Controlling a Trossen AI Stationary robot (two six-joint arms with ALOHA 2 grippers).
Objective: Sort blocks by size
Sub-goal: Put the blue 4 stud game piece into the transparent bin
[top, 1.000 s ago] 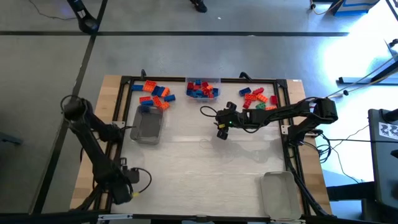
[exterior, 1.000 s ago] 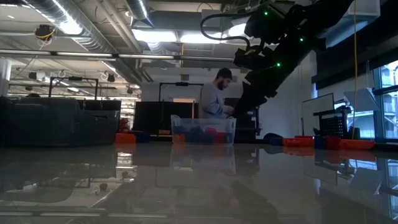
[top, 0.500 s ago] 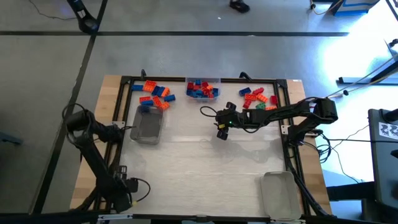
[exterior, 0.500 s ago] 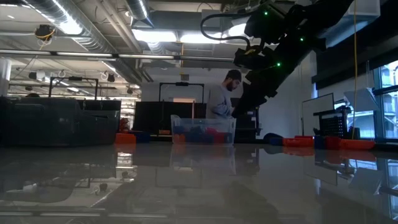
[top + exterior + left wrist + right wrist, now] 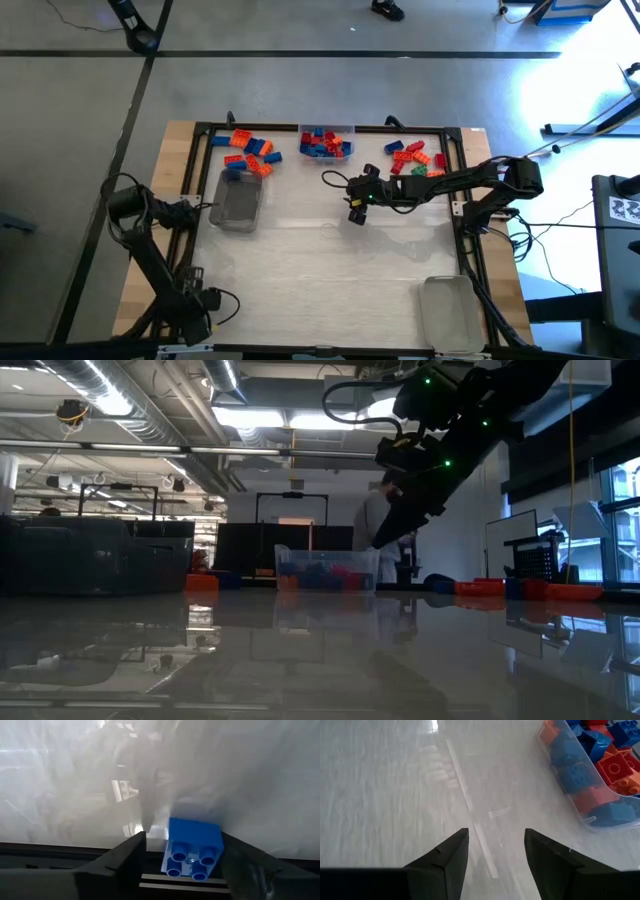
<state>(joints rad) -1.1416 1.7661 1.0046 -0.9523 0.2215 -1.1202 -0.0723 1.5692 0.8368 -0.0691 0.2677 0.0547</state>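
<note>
table centre [image 5: 330,260] open, trays [image 5: 238,203] at edges

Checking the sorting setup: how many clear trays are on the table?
3: one at the back middle holding blocks, one at the left, one at the front right corner.
</note>
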